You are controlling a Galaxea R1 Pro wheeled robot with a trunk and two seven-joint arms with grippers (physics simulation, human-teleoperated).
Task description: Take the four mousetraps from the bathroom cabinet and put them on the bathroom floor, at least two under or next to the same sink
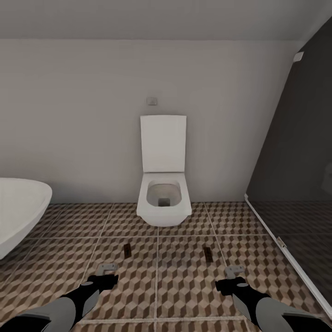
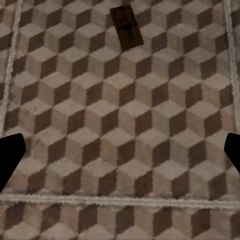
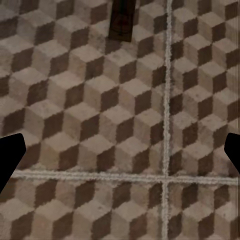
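Head view has my left gripper (image 1: 107, 272) and right gripper (image 1: 233, 274) low over the bathroom floor (image 1: 184, 276), both with fingers spread and nothing between them. One mousetrap (image 1: 127, 250) lies flat just ahead of my left gripper, a second mousetrap (image 1: 208, 254) just ahead of my right; both sit on the tiles short of the white toilet (image 1: 163, 189).

Judging from this, two traps are down but neither is beside a sink, so I would either carry these on or fetch the rest. To lift one well, I should come straight down and close across its narrow sides, since the board is thin.

Each trap is a small dark-brown wooden slab with dark metal on top, as my left wrist view (image 2: 126, 26) shows. The tiles carry a matte cube print with pale grout lines. A rounded white bathtub (image 1: 18, 207) stands beyond my left gripper, a dark glass panel (image 1: 299, 161) beyond my right.
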